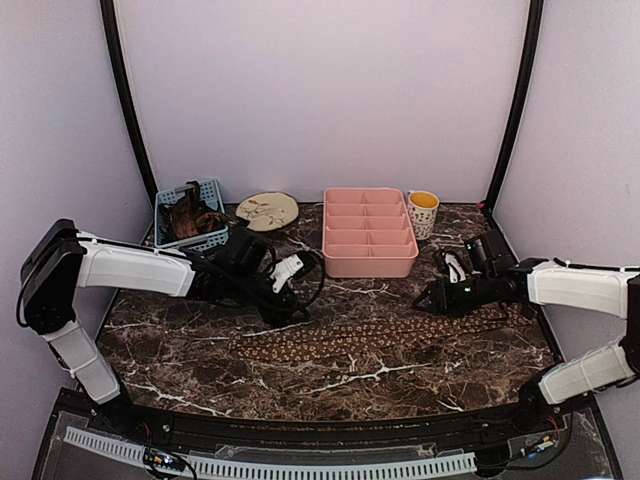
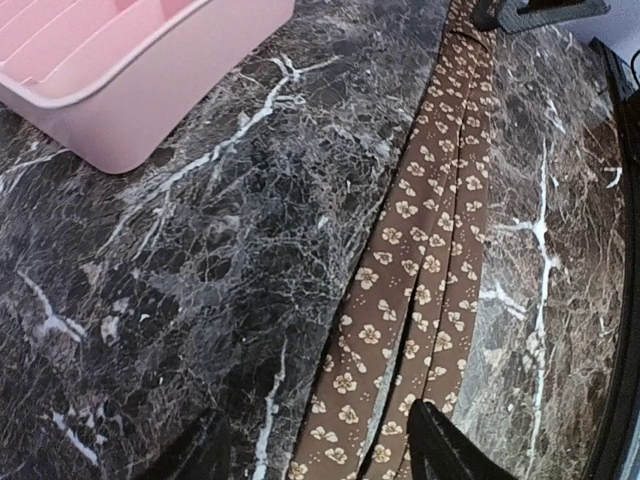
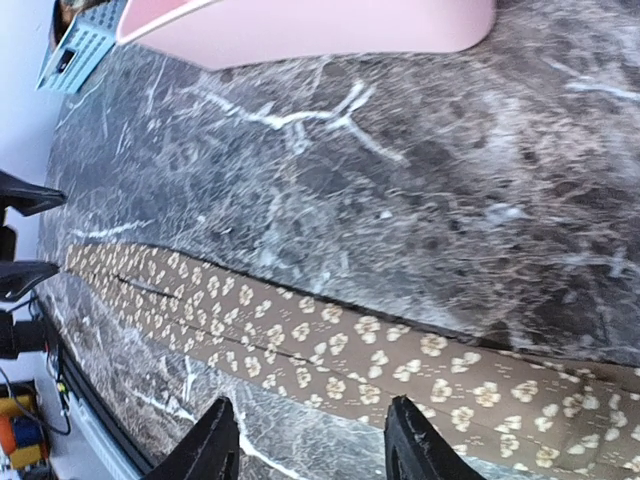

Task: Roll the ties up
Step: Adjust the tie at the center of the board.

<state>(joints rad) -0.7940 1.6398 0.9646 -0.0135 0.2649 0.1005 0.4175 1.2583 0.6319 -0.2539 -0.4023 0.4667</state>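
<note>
One tie (image 1: 370,342), brown with a tan flower print, lies flat across the marble table (image 1: 180,350). In the left wrist view it (image 2: 420,250) shows as two strips side by side. My left gripper (image 1: 292,312) hangs low over its left end, open; one fingertip (image 2: 450,455) is over the fabric and the other is a dark blur off to the left. My right gripper (image 3: 312,435) is open just above the tie (image 3: 330,350) near its right part, with nothing between its fingers. More brown fabric sits in a blue basket (image 1: 205,188).
A pink compartment tray (image 1: 345,265) stands behind the tie at centre back. A white cup (image 1: 423,215) is to its right and a wooden plate (image 1: 267,210) to its left. Purple walls close in the back and sides.
</note>
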